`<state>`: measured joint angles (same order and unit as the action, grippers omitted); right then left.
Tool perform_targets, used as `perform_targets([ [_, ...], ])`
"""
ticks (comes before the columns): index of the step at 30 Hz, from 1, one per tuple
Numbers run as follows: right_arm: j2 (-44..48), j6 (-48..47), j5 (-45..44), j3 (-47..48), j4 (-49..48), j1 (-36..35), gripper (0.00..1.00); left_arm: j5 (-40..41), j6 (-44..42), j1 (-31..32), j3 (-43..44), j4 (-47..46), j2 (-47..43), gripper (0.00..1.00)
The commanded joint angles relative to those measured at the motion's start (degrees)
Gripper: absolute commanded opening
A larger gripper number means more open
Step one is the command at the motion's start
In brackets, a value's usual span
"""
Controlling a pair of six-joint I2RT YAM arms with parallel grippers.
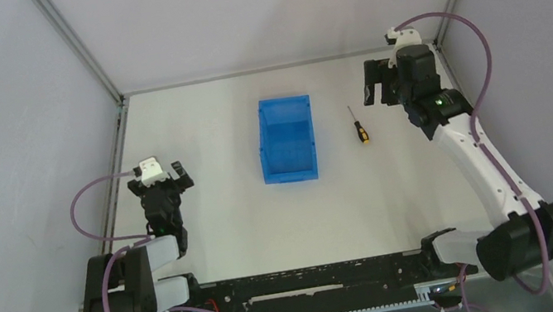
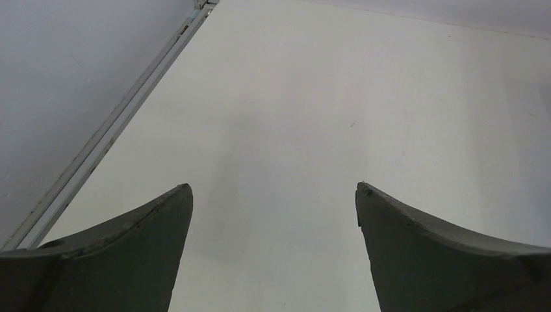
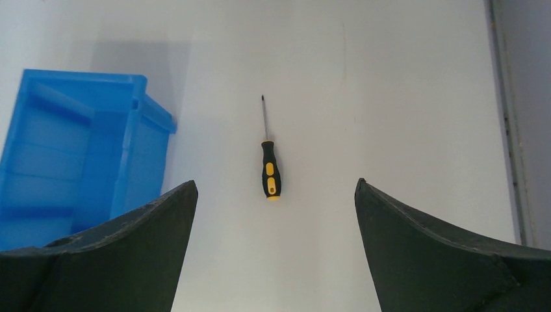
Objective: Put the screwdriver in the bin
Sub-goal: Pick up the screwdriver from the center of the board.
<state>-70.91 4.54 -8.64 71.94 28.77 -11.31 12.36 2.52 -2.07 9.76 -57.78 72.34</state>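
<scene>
We note: bin (image 3: 65, 130) shows bare blue floor; screwdriver (image 3: 270, 170) on table (image 1: 224, 214) near it; left gripper (image 2: 273, 188), right gripper (image 3: 275, 187) both spread apart.

The right gripper (image 3: 275, 184) has its jaws spread wide, touching nothing. Beyond them the screwdriver (image 3: 269, 164) lies flat on the white table (image 3: 403, 97), black-and-yellow handle nearest the camera and tip pointing away. The blue bin (image 3: 78, 149) stands to its left, apart from it.

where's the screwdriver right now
From above, the screwdriver lies on the table right of the blue bin, not touching it, between the bin and the right claw.
</scene>
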Motion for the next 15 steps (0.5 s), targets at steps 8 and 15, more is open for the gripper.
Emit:
perform_targets([
  [8, -13.9, 1.9, 3.4, 2.0, -5.2, 1.5, 1.0, 0.7, -1.1, -0.3, 1.5, -2.0, -0.4, 1.0],
  [15, -22.5, 2.7, 3.5, 2.1, -6.2, 1.5, 0.99, 0.7, -1.1, -0.3, 1.5, -1.9, -0.4, 1.0],
])
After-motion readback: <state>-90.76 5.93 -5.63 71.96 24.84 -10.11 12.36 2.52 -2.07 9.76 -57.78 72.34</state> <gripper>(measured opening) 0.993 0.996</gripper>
